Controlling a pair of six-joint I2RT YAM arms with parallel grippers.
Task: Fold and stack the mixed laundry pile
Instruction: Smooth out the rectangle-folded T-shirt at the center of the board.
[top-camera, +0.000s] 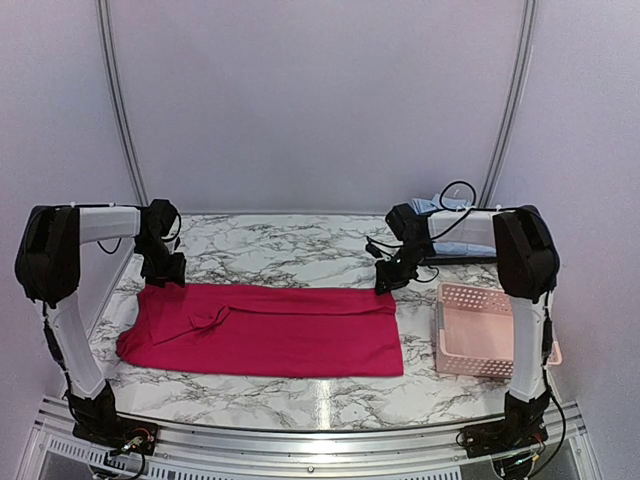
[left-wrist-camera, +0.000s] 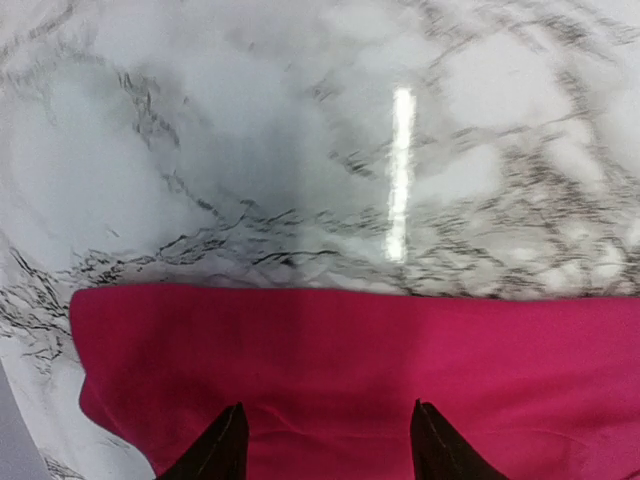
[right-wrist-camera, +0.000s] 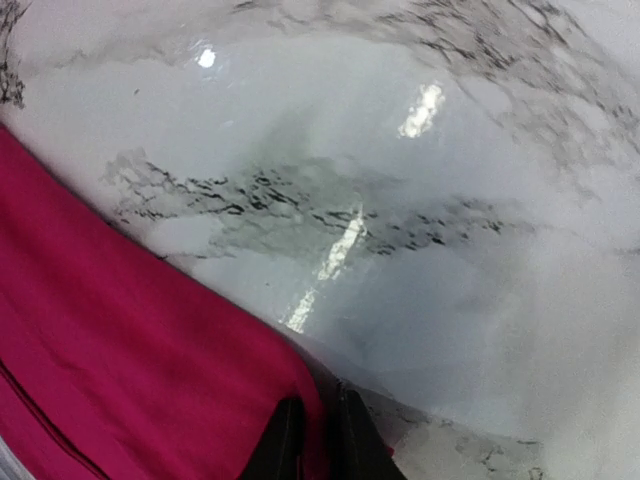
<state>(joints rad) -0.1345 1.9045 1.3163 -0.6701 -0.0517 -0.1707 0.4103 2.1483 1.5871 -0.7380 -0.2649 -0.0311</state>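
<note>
The magenta garment (top-camera: 270, 330) lies flat mid-worktop (top-camera: 300, 250); the right gripper (right-wrist-camera: 318, 402) is opening around its far right corner, the left gripper (left-wrist-camera: 328, 406) gapes over the far left (a one-sided lift would likely skew the fold).

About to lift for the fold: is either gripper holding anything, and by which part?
The right gripper is opening around the magenta garment's far right corner, holding nothing. The left gripper is open over the far left corner, holding nothing.

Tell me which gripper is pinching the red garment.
Neither gripper: the right one's fingertips are parting around the far right corner of the magenta-red garment; the left gripper hangs open over the cloth.
</note>
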